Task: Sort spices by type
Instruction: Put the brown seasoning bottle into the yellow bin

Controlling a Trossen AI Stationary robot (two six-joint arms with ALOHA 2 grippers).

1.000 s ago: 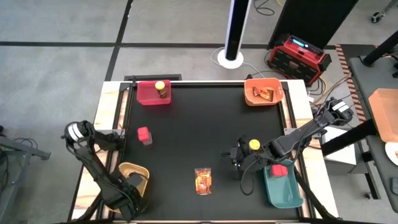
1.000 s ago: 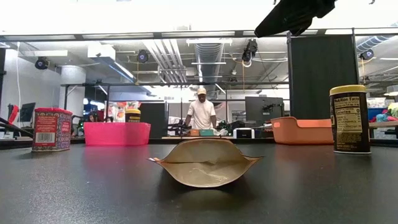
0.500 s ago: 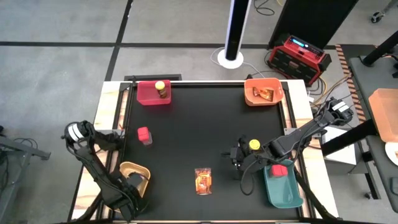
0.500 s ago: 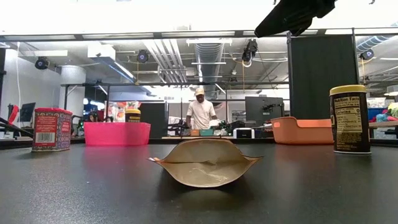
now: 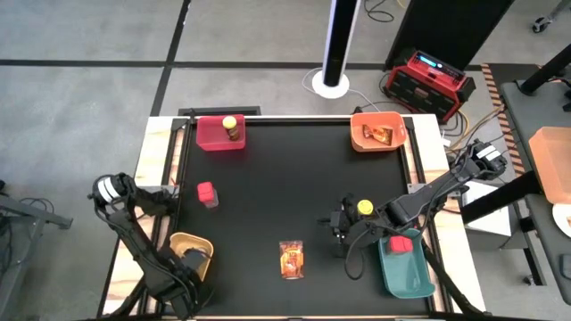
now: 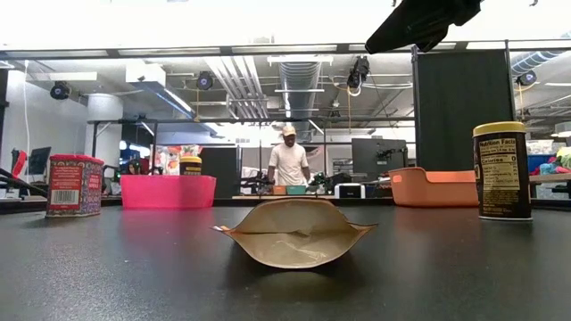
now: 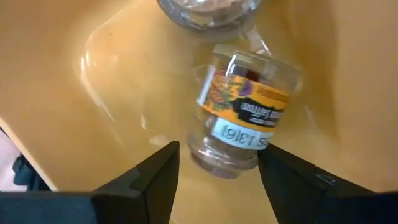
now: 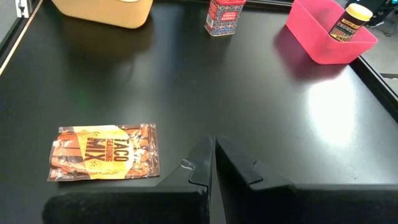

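Your left tool (image 7: 214, 180) hangs inside the yellow plastic bin (image 5: 186, 242) at the near left of the black desk (image 5: 285, 187), fingers spread on either side of a small clear round jar with an orange label (image 7: 239, 112) that lies tilted on the bin floor, not gripped. A second round jar (image 7: 208, 11) sits just beyond it. Your right tool (image 8: 211, 163) is pressed together, empty, well above the desk beside a yellow-lidded dark jar (image 5: 364, 208). An orange flat taco seasoning packet (image 5: 291, 259) lies near the front edge. A red blocky tin (image 5: 207, 193) stands left of centre. Another yellow-lidded jar (image 5: 231, 128) stands in the pink bin (image 5: 210, 135).
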